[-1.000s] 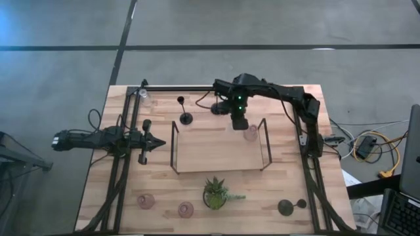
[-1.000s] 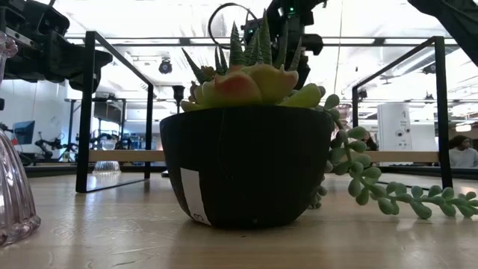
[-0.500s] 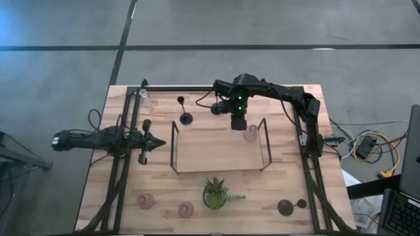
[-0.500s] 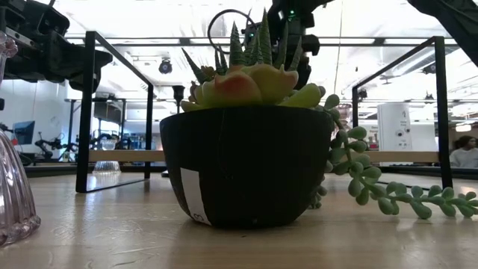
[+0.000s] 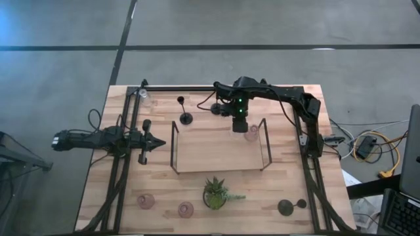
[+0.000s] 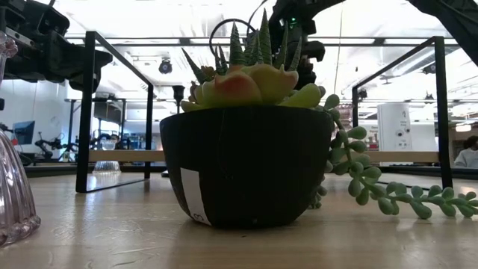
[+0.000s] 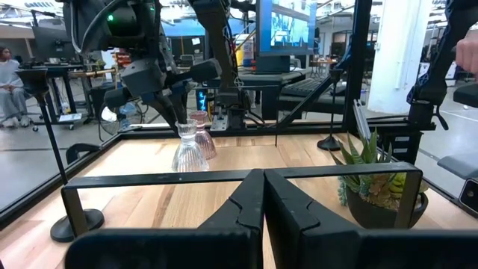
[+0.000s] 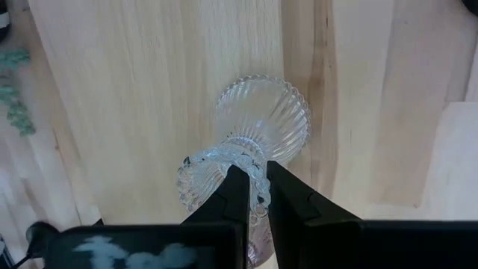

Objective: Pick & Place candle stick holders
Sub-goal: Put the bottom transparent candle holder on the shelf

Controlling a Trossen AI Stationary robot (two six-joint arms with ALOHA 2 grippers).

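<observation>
The right gripper was held over the far edge of the wooden tray, its fingers closed on the rim of a clear glass candle holder. In the left wrist view the same holder was seen hanging from the right gripper with its flared base low over the tray's wood; whether the base touched the wood could not be told. A pink glass holder was placed just beside it, inside the tray near its far right corner.

The left gripper was parked at the table's left side, just short of the tray's left end, with its fingers pressed together on nothing.

A black thin-stemmed holder was stood just beyond the tray's far left corner, and another black one was found near the table's front right. Two pink holders were set along the front edge, left of the potted plant. A clear holder was left at the far left corner.
</observation>
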